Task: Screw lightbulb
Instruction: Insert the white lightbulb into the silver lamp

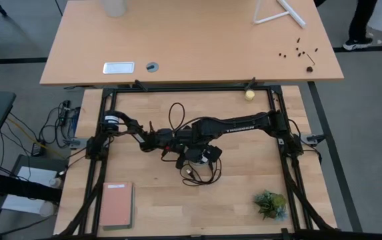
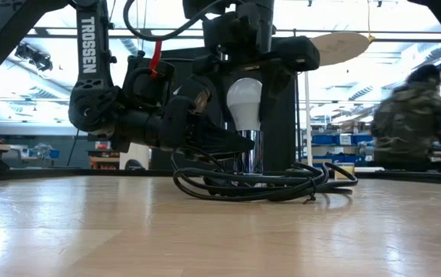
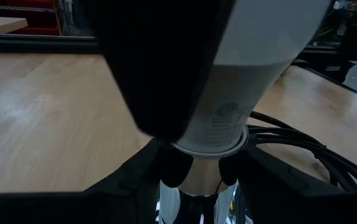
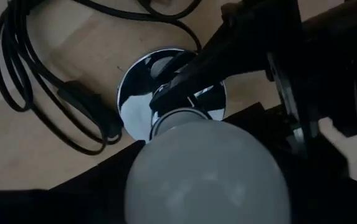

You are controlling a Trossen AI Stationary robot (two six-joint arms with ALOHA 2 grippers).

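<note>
lightbulb [image 2: 243,104]: upright, dome up, base down in socket [image 4: 134,93] | right gripper [image 2: 245,61]: pinching lightbulb dome | left gripper [image 3: 197,171]: clamping socket

Both arms [image 1: 237,124] are matte black, built of chunky jointed segments with thin black cables looped along them. Beside the wooden table's [image 1: 244,200] middle, one link carries white lettering reading TROSSEN [image 2: 88,45] (running vertically), and a small red tag [image 2: 155,55] hangs near it.
</note>
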